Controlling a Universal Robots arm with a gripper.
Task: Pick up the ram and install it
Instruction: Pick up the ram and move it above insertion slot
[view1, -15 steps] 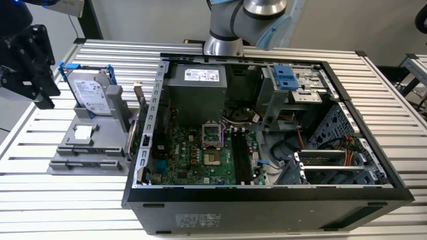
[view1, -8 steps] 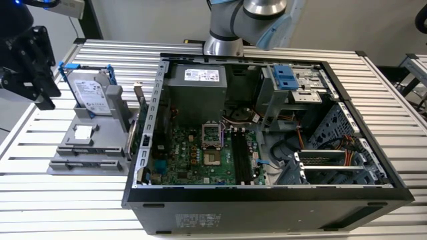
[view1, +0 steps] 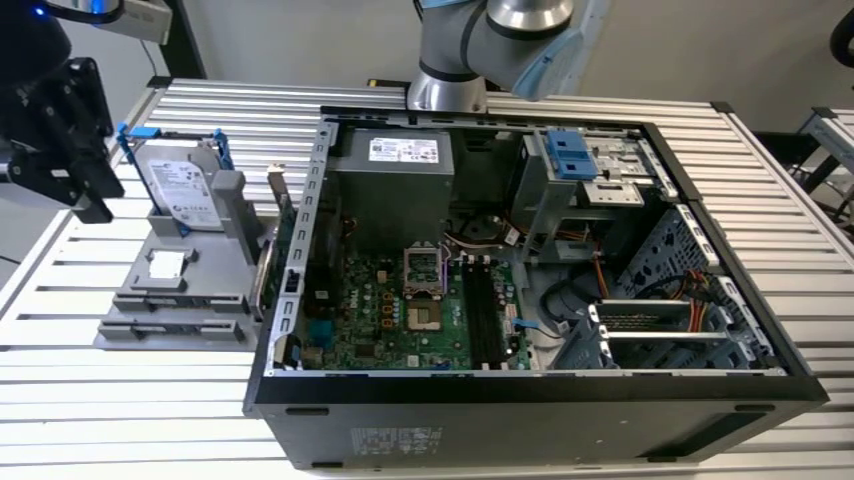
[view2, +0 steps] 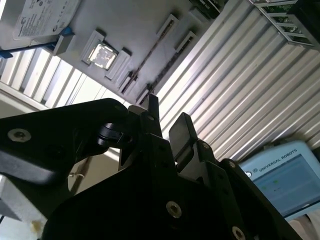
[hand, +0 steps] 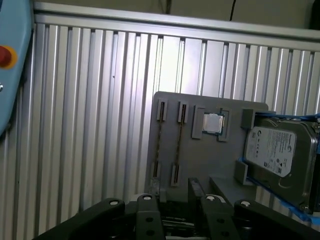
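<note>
My pincer (view2: 167, 114) has its jaws apart, with nothing between them. In the exterior view it (view1: 80, 190) hangs over the slatted aluminium table (view1: 80, 400), at the exterior view's left of the gray parts holder (view1: 134, 335) and above it, touching nothing.

The ram (hand: 160, 142) stands on edge in the holder. From above it shows as a thin dark strip between the end clips of a long slot, and a second strip (hand: 179, 142) stands in the neighbouring slot. Edge-on, I cannot tell the boards' colour or chips. The processor chip (hand: 213, 123) lies just beside these slots. Beyond it is the hard drive (hand: 277, 155) in its blue bracket, so the ram sits at the holder's end farthest from the drive.

In the first wrist view my fingers (hand: 195, 189) sit just off one end of the two strips, apart from them. The second wrist view also shows the slots, well clear of my fingertips.

On the holder's other side, at the exterior view's right, the open computer case (view1: 534, 400) lies on the table. Inside it, black memory slots (view1: 483, 310) run along the green motherboard (view1: 380, 325).
</note>
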